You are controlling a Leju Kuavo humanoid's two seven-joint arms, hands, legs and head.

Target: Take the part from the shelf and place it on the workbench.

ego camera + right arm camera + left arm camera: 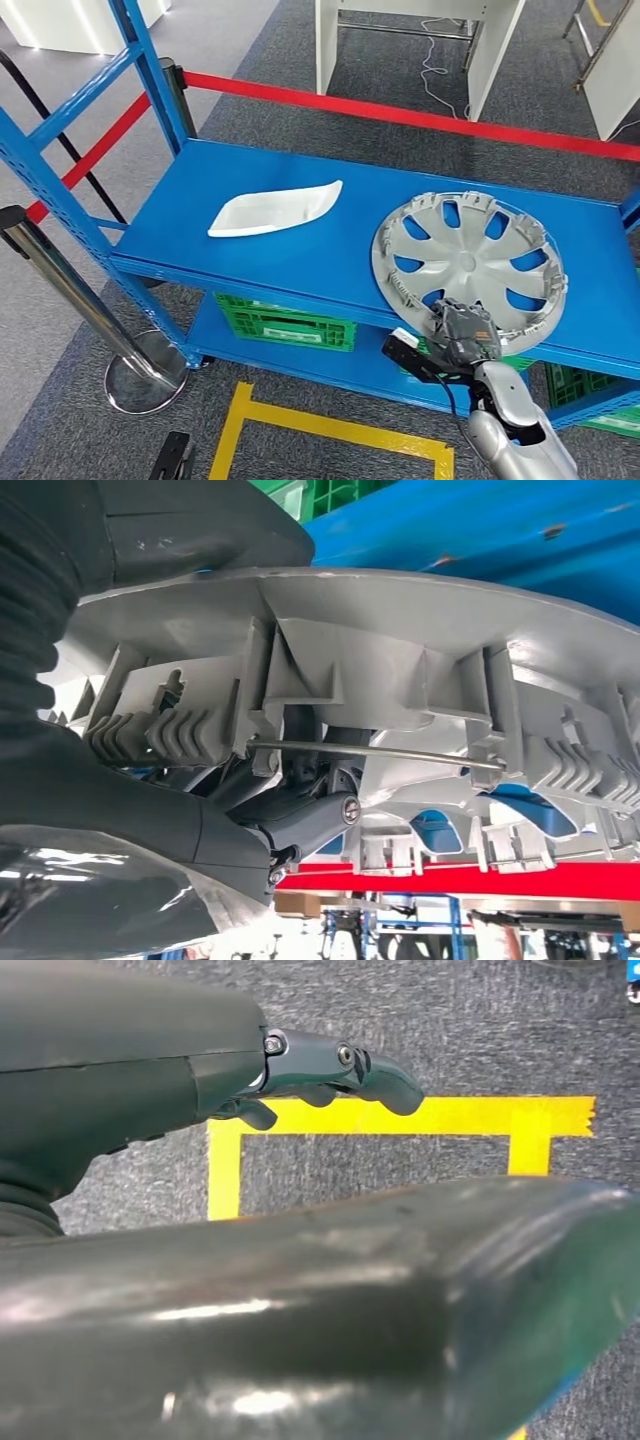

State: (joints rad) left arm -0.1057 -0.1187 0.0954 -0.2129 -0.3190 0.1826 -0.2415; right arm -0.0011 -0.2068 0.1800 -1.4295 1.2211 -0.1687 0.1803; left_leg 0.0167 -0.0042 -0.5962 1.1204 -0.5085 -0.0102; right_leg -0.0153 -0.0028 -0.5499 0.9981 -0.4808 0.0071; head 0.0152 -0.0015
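A: Nearest us, the right hand (pixel 462 335) had clamped the hubcap's (pixel 468 262) front rim, fingers hooked over it.

B: And the hubcap lay on the blue shelf (pixel 317 255), at its right end. Lift and workbench placement remained.

A: Left hand (pixel 332 1070) hung empty, fingers apart.

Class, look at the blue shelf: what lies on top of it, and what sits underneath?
On the blue shelf: a white part and a silver hubcap, gripped by the right hand. Underneath: green crates, partly hidden.
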